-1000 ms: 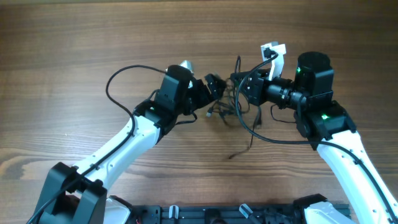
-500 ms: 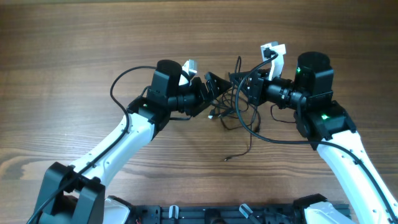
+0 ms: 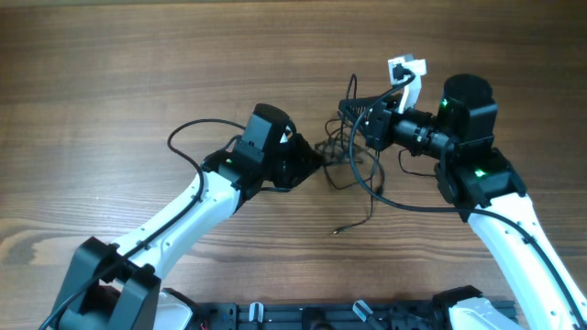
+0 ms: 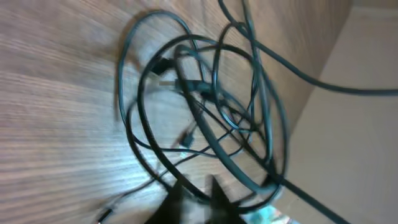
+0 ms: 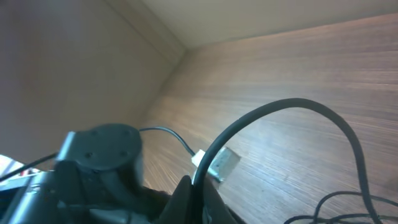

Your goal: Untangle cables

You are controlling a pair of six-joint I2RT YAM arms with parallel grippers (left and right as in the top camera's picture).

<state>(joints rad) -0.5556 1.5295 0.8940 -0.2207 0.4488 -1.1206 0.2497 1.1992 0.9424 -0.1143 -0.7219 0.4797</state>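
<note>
The cables (image 3: 353,158) are thin black cords in a loose tangle of overlapping loops on the wooden table, between my two grippers. In the left wrist view the cables (image 4: 205,106) fill the frame. My left gripper (image 4: 199,194) sits at the tangle's near edge with its tips drawn in on one strand. From overhead the left gripper (image 3: 316,159) touches the tangle's left side. My right gripper (image 3: 356,119) holds the upper right of the tangle. In its own view the right gripper (image 5: 198,194) is shut on a black cable that arcs up and to the right.
One loose cord end (image 3: 338,231) trails toward the table's front. A thicker black arm cable (image 3: 183,137) loops beside the left arm. The table edge (image 4: 323,93) runs well beyond the tangle. The left arm's body (image 5: 99,152) looms left in the right wrist view.
My left gripper was open beside the tangle. It has moved right and down into the tangle and shut there. The right arm has stayed where it was, still shut.
</note>
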